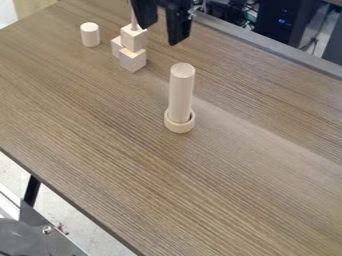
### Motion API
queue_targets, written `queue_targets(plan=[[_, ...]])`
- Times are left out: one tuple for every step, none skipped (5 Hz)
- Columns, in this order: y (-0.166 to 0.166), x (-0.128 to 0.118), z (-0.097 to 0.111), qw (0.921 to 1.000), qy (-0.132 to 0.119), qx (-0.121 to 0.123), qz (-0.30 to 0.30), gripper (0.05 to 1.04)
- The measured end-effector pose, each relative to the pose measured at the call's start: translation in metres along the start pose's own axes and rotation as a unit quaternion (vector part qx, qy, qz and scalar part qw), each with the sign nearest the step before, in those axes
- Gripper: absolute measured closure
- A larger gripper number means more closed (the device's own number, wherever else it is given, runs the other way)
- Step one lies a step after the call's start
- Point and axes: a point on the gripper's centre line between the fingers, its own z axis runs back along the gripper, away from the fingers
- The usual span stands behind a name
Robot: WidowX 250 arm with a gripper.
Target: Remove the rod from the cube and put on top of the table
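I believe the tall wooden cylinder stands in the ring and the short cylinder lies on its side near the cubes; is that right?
Not quite: the camera view shows the short cylinder standing upright near the cubes. The tall cylinder does stand in the ring.

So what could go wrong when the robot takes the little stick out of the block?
The black gripper might bump the thin pale wooden rod right next to it. If the rod is stuck tight, lifting it could drag up the pale wooden cube under it, or topple the stack. The tall pale wooden cylinder could also tip if the arm swings into it.
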Motion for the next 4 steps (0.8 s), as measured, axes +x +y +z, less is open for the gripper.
queue_targets(plan=[[0.012, 0.004, -0.008, 0.9999, 0.006, 0.008, 0.006, 0.084], [0.018, 0.012, -0.014, 0.9997, 0.005, 0.016, 0.019, 0.084], [0.028, 0.018, -0.015, 0.9990, 0.001, 0.034, 0.030, 0.084], [0.037, 0.023, -0.022, 0.9983, 0.005, 0.045, 0.038, 0.084]])
